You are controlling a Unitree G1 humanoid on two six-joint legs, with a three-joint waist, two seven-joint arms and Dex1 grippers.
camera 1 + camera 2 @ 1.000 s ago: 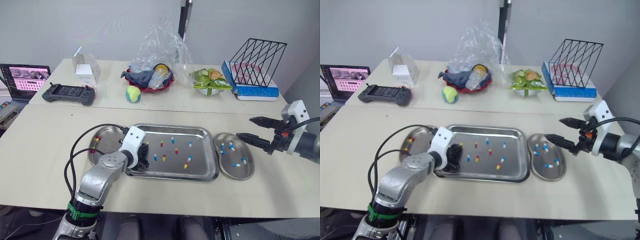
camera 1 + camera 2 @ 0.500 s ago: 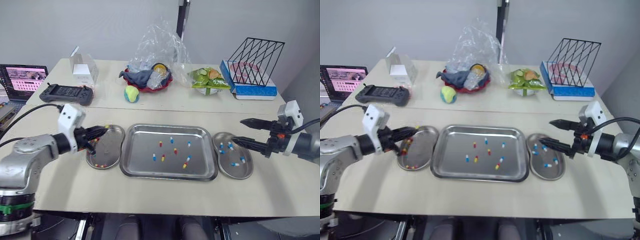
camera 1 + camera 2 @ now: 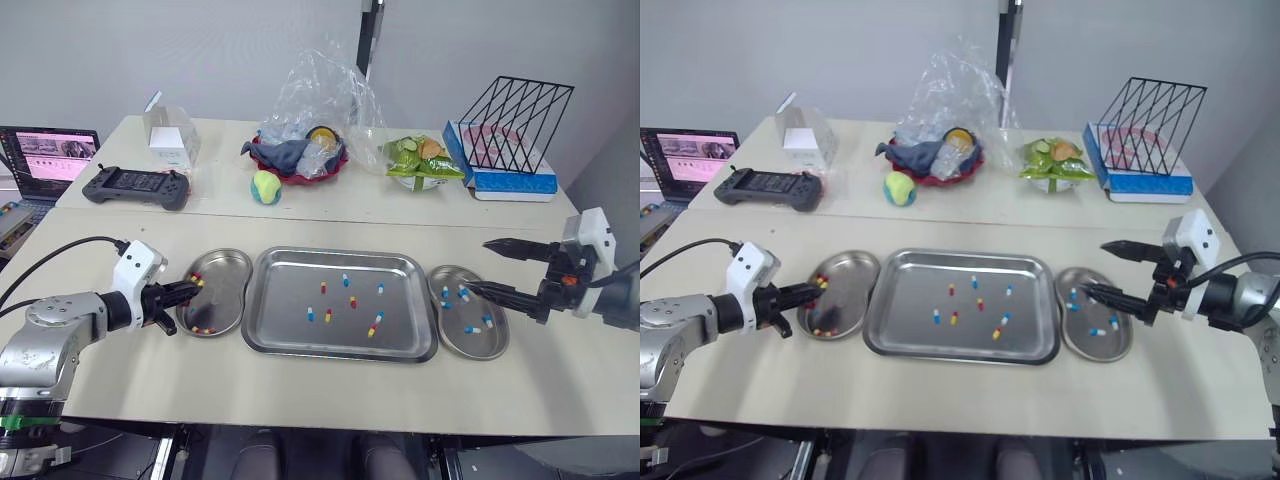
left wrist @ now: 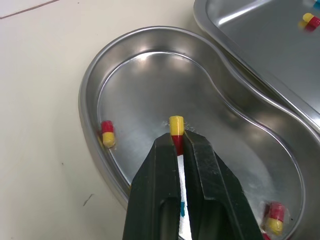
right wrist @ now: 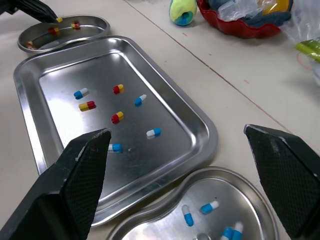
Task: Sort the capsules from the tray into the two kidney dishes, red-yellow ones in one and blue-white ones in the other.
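The left gripper (image 4: 176, 139) pinches a red-yellow capsule (image 4: 176, 125), with the kidney dish (image 4: 89, 102) just below its fingertips (image 4: 201, 150); it should open low. The right gripper (image 3: 478, 265) is spread.

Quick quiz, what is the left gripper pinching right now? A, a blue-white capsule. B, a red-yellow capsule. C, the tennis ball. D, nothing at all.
B: in the left wrist view the left gripper is shut on a red-yellow capsule, its yellow end poking out over the dish.
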